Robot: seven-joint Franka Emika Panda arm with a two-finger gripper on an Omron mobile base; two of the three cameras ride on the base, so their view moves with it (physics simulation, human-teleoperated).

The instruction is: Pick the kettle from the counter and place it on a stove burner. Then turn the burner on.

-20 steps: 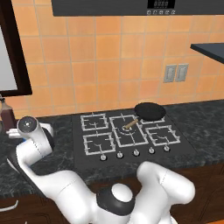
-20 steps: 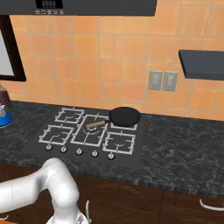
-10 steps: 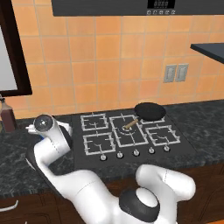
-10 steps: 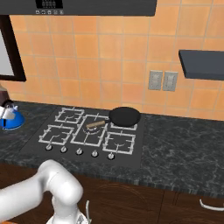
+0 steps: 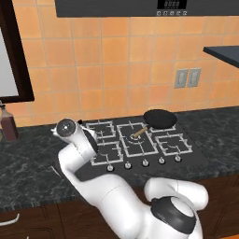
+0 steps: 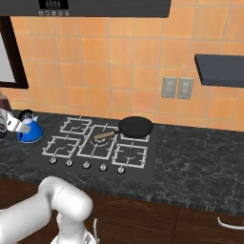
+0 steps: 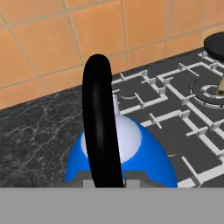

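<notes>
The bright-blue kettle (image 6: 30, 132) hangs just left of the black cooktop, over the dark veined counter (image 6: 202, 155). My gripper (image 6: 16, 125) reaches in from the left edge and is shut on its thin black handle (image 7: 99, 122). In the hand view the blue body (image 7: 151, 159) sits right below the hand, at the cooktop's near-left corner, with my gripper (image 7: 107, 183) closed around the handle's foot. The nearest small stove burner grates (image 6: 61, 145) (image 6: 76, 125) lie to the kettle's right. In the left base view my arm hides the kettle.
A black pan (image 6: 136, 127) sits on the rear right grate, with a wooden handle over the larger centre grate (image 6: 100, 140). A row of knobs (image 6: 86, 165) lines the cooktop's front. A brown bottle (image 5: 9, 123) stands at the counter's far left, by the tiled wall.
My arm has swung right, carrying the kettle from the far left of the counter to the cooktop's left edge. The pan and bottle have not moved.
</notes>
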